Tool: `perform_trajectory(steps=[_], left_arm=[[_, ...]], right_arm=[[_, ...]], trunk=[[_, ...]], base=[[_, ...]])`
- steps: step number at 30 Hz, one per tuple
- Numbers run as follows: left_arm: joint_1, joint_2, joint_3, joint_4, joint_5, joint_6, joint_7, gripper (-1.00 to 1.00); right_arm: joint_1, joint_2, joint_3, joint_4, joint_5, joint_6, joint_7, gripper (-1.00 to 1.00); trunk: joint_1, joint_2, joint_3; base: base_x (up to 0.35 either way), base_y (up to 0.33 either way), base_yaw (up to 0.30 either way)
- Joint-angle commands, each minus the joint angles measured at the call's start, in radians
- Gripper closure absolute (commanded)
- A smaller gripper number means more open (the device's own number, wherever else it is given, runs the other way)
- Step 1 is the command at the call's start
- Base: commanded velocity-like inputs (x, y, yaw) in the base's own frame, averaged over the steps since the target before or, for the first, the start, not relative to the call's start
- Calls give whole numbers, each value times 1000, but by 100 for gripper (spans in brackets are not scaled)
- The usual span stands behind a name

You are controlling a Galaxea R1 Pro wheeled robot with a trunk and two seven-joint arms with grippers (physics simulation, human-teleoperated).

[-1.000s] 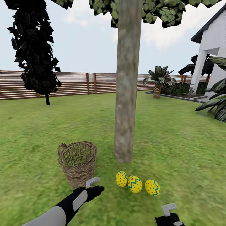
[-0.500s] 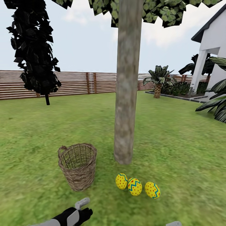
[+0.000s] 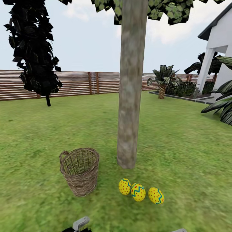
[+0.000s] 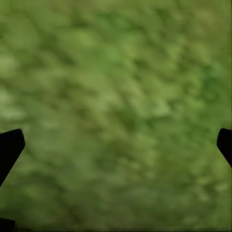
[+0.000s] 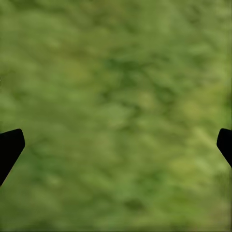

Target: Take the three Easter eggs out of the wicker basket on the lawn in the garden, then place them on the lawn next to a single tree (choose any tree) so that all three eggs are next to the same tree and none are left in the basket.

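Three yellow Easter eggs with red dots and blue zigzags lie in a row on the lawn point(image 3: 180, 154): one point(image 3: 124, 186), a second point(image 3: 138, 192) touching it, a third point(image 3: 156, 195) slightly apart. They rest just in front of the foot of the thick pale tree point(image 3: 130, 106). The wicker basket point(image 3: 79, 170) stands upright left of the trunk; no egg shows inside it. My left gripper point(image 4: 116, 145) is open over bare grass, its dark fingertips point(image 4: 9, 147) wide apart. My right gripper point(image 5: 116, 145) is open over grass too. A grey tip of my left arm point(image 3: 80, 223) peeks in at the head view's lower edge.
A thin-trunked dark tree point(image 3: 35, 54) stands at the back left before the brown slat fence point(image 3: 80, 83). A palm point(image 3: 163, 80), shrubs and a white house point(image 3: 219, 51) are at the right. Open grass lies all around the trunk.
Both arms have drawn back toward me and dropped almost out of the head view. The eggs and basket have not moved. The camera has tilted slightly.
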Motion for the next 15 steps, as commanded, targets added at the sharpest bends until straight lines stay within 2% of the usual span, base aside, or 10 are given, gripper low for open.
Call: perform_trajectory(steps=[1, 6, 15], left_arm=[[7, 1, -8, -2, 9, 4, 6, -100], [41, 4, -8, -2, 7, 4, 6, -100], [52, 4, -8, -2, 7, 4, 19, -100]], right_arm=[[-1, -1, -8, 4, 8, -6, -2, -100], [-1, 0, -8, 5, 9, -6, -2, -100], [-1, -3, -8, 3, 3, -7, -3, -100]], trunk=[[-4, 7, 1], [-8, 14, -4], [-42, 77, 10]], base=[[0, 0, 0], [0, 0, 0], [0, 0, 0]])
